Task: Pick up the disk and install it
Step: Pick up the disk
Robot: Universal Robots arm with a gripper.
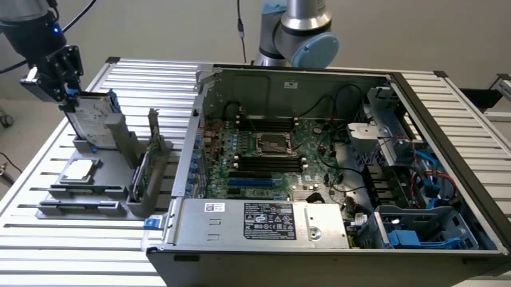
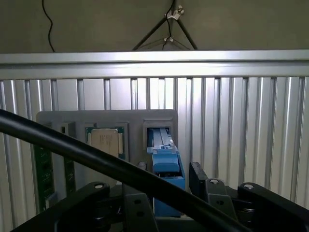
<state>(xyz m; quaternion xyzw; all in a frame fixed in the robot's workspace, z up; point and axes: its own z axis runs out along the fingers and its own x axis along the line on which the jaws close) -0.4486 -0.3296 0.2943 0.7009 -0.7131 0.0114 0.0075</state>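
With the gripper [image 1: 68, 94] at the disk's [image 1: 90, 115] top (clamped or not, I cannot tell), lift it straight from the holder [image 1: 121, 139].

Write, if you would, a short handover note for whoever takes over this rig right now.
Gripper: at the top edge of the disk; whether it has clamped cannot be told.
Disk: upright in the grey holder on the exterior view's left, outside the open computer case.
Done: approach to the disk.
Left: the disk is not yet lifted out of the holder and not yet installed in the case.
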